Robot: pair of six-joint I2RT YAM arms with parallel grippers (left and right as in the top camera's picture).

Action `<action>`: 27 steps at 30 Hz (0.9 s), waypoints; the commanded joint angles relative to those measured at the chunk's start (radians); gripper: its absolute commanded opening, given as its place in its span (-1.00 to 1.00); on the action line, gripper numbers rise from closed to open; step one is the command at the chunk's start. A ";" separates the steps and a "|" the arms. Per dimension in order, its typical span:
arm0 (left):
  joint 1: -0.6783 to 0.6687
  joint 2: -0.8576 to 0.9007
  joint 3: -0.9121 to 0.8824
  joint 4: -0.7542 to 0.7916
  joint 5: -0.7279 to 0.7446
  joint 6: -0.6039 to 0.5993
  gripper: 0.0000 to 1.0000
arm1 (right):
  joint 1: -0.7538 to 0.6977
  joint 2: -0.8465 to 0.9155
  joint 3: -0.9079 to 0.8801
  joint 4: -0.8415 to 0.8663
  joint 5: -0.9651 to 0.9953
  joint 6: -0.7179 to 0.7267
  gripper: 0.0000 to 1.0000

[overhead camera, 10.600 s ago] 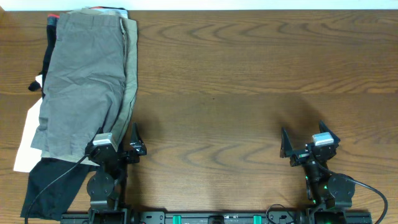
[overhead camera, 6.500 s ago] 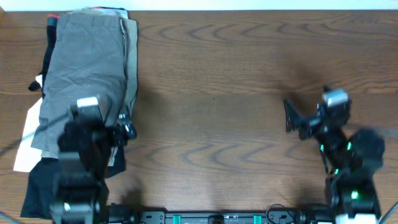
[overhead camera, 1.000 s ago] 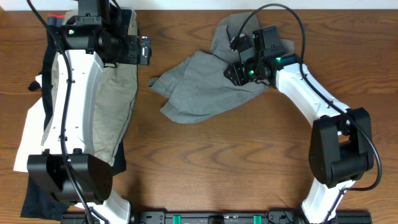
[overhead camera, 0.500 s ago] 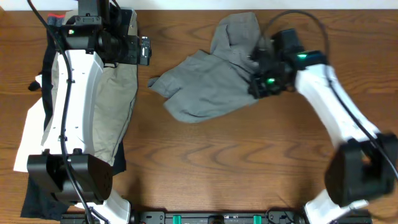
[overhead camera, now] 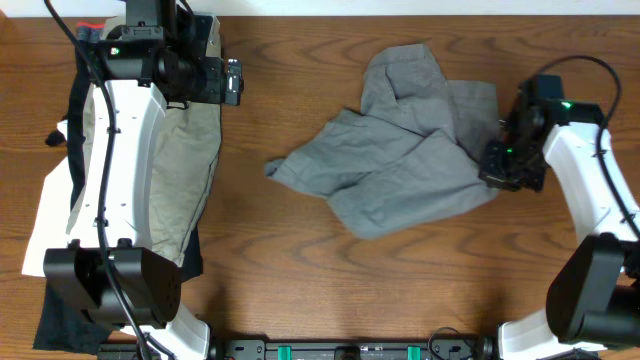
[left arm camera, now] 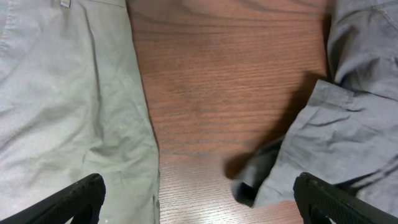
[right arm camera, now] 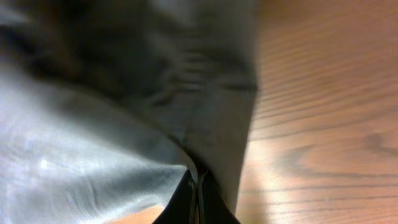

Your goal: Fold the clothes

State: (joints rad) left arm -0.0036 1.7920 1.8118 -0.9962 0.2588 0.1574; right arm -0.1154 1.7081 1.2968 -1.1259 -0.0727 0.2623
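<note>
The crumpled grey shorts (overhead camera: 400, 160) lie on the table right of centre, one leg trailing left to a point. My right gripper (overhead camera: 497, 168) is at their right edge, shut on a fold of the grey fabric. In the right wrist view the shorts (right arm camera: 118, 118) fill the left side, and the right gripper (right arm camera: 196, 199) pinches a thin layer of cloth. My left gripper (overhead camera: 232, 82) hangs open at the back left over the edge of the pile. The left wrist view shows the left gripper (left arm camera: 202, 205) spread wide over bare wood, the grey shorts (left arm camera: 354, 124) to its right.
A stack of other clothes lies along the left edge: khaki-tan shorts (overhead camera: 180, 170) on top, also in the left wrist view as khaki-tan shorts (left arm camera: 68, 112), a white garment (overhead camera: 42, 215) and a black garment (overhead camera: 60, 300) beneath. Wooden table (overhead camera: 350, 290) spans the front.
The right gripper has closed on the shorts and dragged them to the right and slightly toward the front; the cloth stretched out behind it. The left arm has risen and moved toward the back.
</note>
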 commanded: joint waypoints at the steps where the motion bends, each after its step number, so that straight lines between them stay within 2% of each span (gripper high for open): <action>1: 0.003 0.006 -0.011 -0.006 0.001 -0.001 0.96 | -0.116 0.000 -0.009 0.051 0.016 0.081 -0.98; 4: 0.003 0.006 -0.011 -0.006 0.001 -0.001 0.96 | -0.204 -0.001 0.011 0.117 -0.064 0.031 -0.96; 5: 0.003 0.006 -0.011 -0.006 0.001 -0.001 0.96 | -0.222 -0.001 0.023 0.131 -0.090 0.008 -0.86; 9: 0.003 0.006 -0.011 -0.006 0.001 -0.001 0.96 | -0.262 -0.001 0.105 0.170 -0.323 -0.177 -0.07; 11: 0.003 0.006 -0.011 -0.006 0.001 -0.001 0.96 | -0.256 -0.001 0.153 0.177 -0.422 -0.249 0.08; 15: 0.002 0.006 -0.011 -0.005 0.002 -0.001 0.96 | -0.174 -0.001 0.229 0.189 -0.458 -0.319 0.12; 19: 0.002 0.006 -0.011 -0.005 0.002 -0.001 0.96 | -0.021 0.003 0.234 0.241 -0.346 -0.329 0.20; 24: 0.003 0.013 -0.011 -0.005 0.002 -0.001 0.96 | 0.134 0.063 0.234 0.346 -0.097 -0.221 0.29; 27: 0.003 0.025 -0.011 -0.005 0.002 -0.001 0.96 | 0.171 0.140 0.234 0.407 -0.100 -0.198 0.34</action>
State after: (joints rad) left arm -0.0036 1.7931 1.8118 -0.9966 0.2588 0.1574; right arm 0.0414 1.7737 1.5223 -0.7391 -0.2607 0.0193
